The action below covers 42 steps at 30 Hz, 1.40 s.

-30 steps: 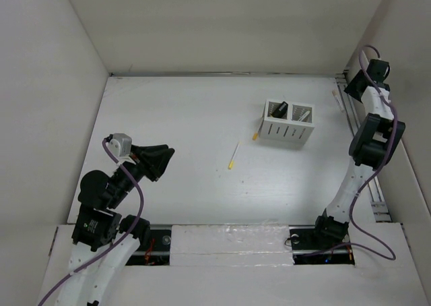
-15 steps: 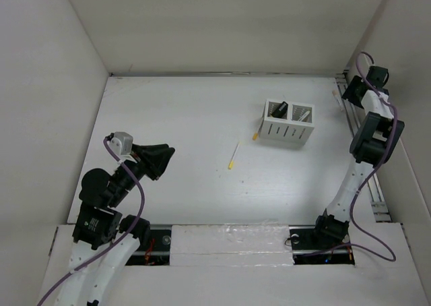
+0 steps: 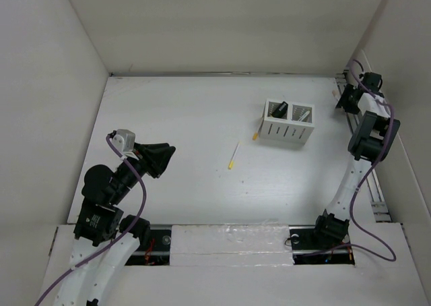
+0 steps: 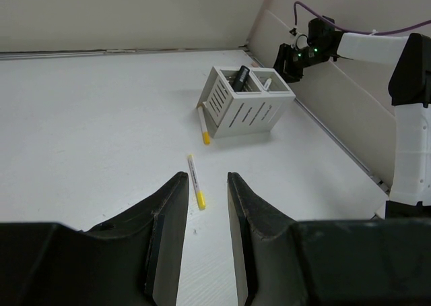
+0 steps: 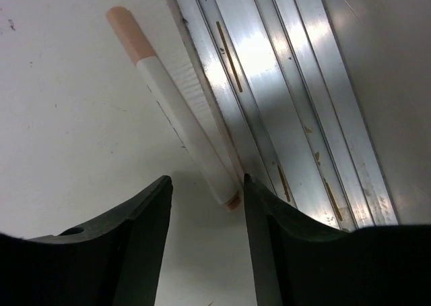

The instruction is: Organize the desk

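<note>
The table (image 3: 188, 117) is filling the whole workspace under both arms, with its metal rail (image 5: 283, 83) running along the right edge. It looks stiff and fixed, nothing to lift, and its smooth matte top is probably letting round things slide or roll. What is being handled is the loose stationery on it. The right claw (image 5: 205, 191) is hanging released over a white pen with a peach cap (image 5: 178, 124), which is lying at the far right of the table, tight against the rail. One end of the pen is sitting between the jaws, and nothing is being gripped yet. The pen looks light, rigid and slick. A pinch across the barrel nearer its middle seems wisest, since the rail is leaving the finger on that side little room and an end grip could make it pivot or skid. The left claw (image 4: 204, 205) is hovering low at the near left with its jaws only narrowly parted and nothing between them. It is facing a yellow-capped pen (image 3: 234, 156) lying mid-table. Beyond that, a second yellow-tipped pen (image 4: 202, 123) is lying against the white slotted pen holder (image 3: 288, 123), which is already holding a dark marker (image 4: 241, 75). Compared with a second ago, the right arm has drawn back a little from the far right corner and brought its claw down over the rail-side pen. The left arm has shifted only slightly, and the holder and the other pens are lying where they were.
</note>
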{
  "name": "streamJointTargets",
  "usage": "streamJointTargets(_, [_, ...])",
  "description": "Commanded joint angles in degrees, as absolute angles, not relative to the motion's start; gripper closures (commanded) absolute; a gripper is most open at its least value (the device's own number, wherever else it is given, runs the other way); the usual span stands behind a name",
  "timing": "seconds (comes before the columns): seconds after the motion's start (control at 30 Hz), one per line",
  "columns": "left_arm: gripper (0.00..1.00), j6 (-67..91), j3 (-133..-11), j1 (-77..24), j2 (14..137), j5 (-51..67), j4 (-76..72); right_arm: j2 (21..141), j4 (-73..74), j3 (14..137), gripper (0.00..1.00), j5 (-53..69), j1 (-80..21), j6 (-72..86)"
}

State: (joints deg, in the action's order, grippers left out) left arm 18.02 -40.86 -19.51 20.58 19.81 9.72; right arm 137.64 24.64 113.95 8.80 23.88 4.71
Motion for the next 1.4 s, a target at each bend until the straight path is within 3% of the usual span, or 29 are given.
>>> streamJointTargets(0.0, [0.74,17.2,-43.0,-19.8,21.0,19.6,8.0,137.0,23.5,114.4,0.49,11.5,23.7,3.4])
streamJointTargets(0.07, [0.74,17.2,-43.0,-19.8,21.1,19.6,8.0,138.9,25.6,115.7,0.65,9.4,23.2,2.8])
streamJointTargets(0.27, [0.74,17.4,-43.0,-19.8,21.0,20.0,7.9,136.8,23.3,113.6,0.59,10.0,23.2,3.1])
streamJointTargets(0.73, [0.74,17.3,-43.0,-19.8,20.1,20.0,7.8,132.8,21.0,108.7,0.88,13.0,21.5,-1.4])
streamJointTargets(1.03, [0.74,17.5,-42.9,-19.8,18.7,20.4,7.5,130.1,22.9,109.8,0.96,13.5,15.2,-2.8])
streamJointTargets(1.13, [0.74,17.6,-42.8,-19.8,18.5,20.6,7.5,129.4,24.6,111.3,1.0,7.2,11.8,-3.9])
streamJointTargets(1.27, [0.74,17.5,-42.7,-20.3,18.7,20.5,7.5,129.4,24.3,114.7,1.0,-3.4,10.4,2.4])
streamJointTargets(1.37, [0.73,17.4,-42.8,-20.3,19.4,20.6,7.6,131.2,25.3,119.0,0.94,-5.4,13.9,8.5])
